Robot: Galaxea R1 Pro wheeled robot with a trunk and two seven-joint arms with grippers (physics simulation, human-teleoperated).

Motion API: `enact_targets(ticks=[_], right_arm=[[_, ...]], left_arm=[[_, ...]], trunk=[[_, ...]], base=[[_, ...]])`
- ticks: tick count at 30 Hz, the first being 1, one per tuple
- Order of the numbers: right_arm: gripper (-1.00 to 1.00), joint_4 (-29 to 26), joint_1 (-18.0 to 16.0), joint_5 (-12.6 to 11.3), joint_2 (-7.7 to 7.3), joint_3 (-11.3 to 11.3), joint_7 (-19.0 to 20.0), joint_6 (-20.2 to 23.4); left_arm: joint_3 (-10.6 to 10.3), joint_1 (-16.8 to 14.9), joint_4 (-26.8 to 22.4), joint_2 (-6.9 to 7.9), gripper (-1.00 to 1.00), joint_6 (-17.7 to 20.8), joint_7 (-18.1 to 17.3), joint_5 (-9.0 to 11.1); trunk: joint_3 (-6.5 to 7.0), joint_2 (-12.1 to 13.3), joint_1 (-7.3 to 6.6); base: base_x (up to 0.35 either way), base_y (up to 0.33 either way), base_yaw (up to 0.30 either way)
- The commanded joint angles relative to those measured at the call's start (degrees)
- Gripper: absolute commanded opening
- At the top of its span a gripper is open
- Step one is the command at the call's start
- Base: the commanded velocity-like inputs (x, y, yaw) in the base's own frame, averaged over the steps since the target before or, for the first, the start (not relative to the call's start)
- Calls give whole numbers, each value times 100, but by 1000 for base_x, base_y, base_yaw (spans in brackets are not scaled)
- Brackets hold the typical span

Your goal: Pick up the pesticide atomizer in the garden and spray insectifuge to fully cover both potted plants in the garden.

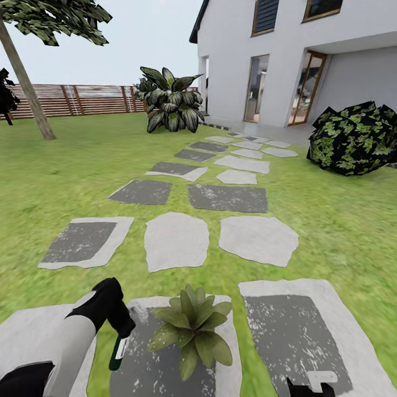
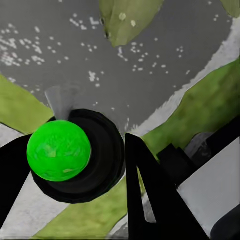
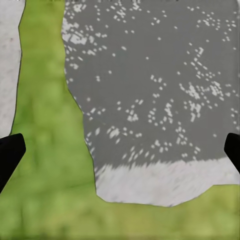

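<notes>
Atomizer (image 1: 118, 353), seen from the head camera, hangs from the left gripper (image 1: 122, 326) at the lower left: a slim dark-green bottle with a pale label, its trigger head hidden inside the black fingers that clamp it. It sits just beside a plant (image 1: 191, 328), a rosette of pointed green leaves whose pot is covered by its own foliage. The plant stands on a mottled grey stone (image 1: 165, 375) with a pale rim. More flat stones run over the lawn (image 1: 66, 165) toward a white house (image 1: 264, 55). A round dark bush (image 1: 355, 138) sits at the right, a broad-leaved plant by the slatted fence (image 1: 82, 99). The right gripper (image 1: 311, 386) is cut off by the lower edge.

From the left wrist camera, the atomizer (image 2: 59, 150) shows end-on as a bright green disc inside a black ring, gripped between black fingers (image 2: 150, 190). Leaf tips (image 2: 122, 20) lie over the speckled grey stone beyond.

From the right wrist camera, two black fingertips (image 3: 10, 155) sit at opposite edges, spread wide and empty, above grass and a speckled stone (image 3: 155, 100) with a pale fringe.
</notes>
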Motion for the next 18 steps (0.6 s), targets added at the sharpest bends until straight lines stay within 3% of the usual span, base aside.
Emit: enact_targets(ticks=[1, 6, 16, 18], right_arm=[[100, 0, -4, 11, 1, -49, 46, -20], [100, -8, -4, 10, 1, -49, 46, -24], [100, -9, -4, 10, 1, -49, 46, -24], [100, -4, -4, 13, 1, -49, 46, -24]], left_arm=[[30, -2, 0, -1, -100, 46, -43, -87], [4, 80, 66, 10, -100, 37, -48, -254], [9, 36, 49, 77, -100, 1, -62, -285], [-123, 27, 47, 60, -100, 16, -64, -342]], trunk=[[-5, -2, -1], [-5, -2, -1], [-5, -2, -1], [-5, -2, -1]], base=[[0, 0, 0], [0, 0, -23], [-1, 0, -209], [-161, 8, -15]])
